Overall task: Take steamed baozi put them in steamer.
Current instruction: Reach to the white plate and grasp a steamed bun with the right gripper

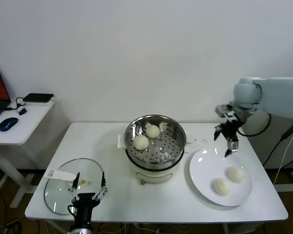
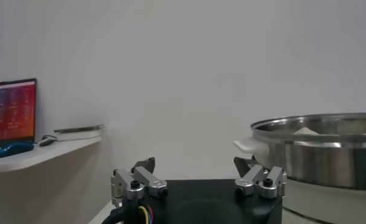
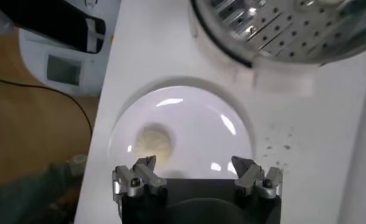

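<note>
A: Nearest the robot, at 7 o'clock on the table [image 1: 185, 207], the left gripper [image 1: 89, 191] sits parked by the glass lid [image 1: 63, 195], its fingers apart and holding nothing.

B: And the buns?

A: 2 baozi [image 1: 227, 181] lie on the white plate [image 1: 200, 173] at 4 o'clock; 2 more rest in the steamer [image 1: 155, 141] at centre. The right gripper [image 1: 225, 141] hangs over the plate's far rim, jaws spread wide, empty.

B: How would they handle?

A: Probably light, soft, easily dented (and perhaps tacky). A gentle pinch across the widest part of the dome looks safest.

B: Any writing?

A: A yellow sticker on the lid, unreadable; no brand is legible.
</note>
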Tool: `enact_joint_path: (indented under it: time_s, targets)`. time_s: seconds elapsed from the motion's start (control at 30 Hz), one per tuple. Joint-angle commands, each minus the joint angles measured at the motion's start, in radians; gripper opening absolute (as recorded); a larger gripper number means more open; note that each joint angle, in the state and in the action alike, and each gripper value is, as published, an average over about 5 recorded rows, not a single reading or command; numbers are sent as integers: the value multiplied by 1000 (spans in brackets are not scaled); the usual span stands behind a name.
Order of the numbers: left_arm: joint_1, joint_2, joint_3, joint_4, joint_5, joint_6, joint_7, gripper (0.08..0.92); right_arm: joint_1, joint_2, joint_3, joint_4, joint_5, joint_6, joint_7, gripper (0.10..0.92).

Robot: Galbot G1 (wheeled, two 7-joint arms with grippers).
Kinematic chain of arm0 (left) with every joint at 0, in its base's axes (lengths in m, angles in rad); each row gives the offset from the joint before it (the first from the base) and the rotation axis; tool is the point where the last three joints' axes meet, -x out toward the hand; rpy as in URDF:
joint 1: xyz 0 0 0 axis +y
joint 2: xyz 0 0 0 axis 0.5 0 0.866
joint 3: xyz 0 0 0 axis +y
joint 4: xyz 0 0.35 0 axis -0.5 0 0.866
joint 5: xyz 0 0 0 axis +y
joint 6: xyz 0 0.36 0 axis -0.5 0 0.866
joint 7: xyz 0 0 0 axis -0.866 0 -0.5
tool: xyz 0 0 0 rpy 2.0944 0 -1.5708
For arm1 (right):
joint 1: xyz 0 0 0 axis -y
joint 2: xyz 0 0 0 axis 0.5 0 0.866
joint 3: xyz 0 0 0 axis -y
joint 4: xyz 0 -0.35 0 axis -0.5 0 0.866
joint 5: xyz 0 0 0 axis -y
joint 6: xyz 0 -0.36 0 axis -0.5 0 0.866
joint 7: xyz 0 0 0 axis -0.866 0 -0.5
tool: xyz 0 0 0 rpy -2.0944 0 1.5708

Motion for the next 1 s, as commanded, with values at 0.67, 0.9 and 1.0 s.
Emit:
enact_joint_path:
  time_s: [0.67, 0.9, 1.0]
  targets:
    - [-2, 0, -9, 7, 1, 4, 2, 823, -344, -175, 168, 59, -162, -142, 223, 823]
    - [-2, 0, -9, 9, 2, 2, 2, 823, -391, -189, 196, 58, -184, -146, 226, 823]
    - [-1, 1, -11, 10, 2, 0, 2, 823, -411, -190, 211, 48, -197, -146, 228, 823]
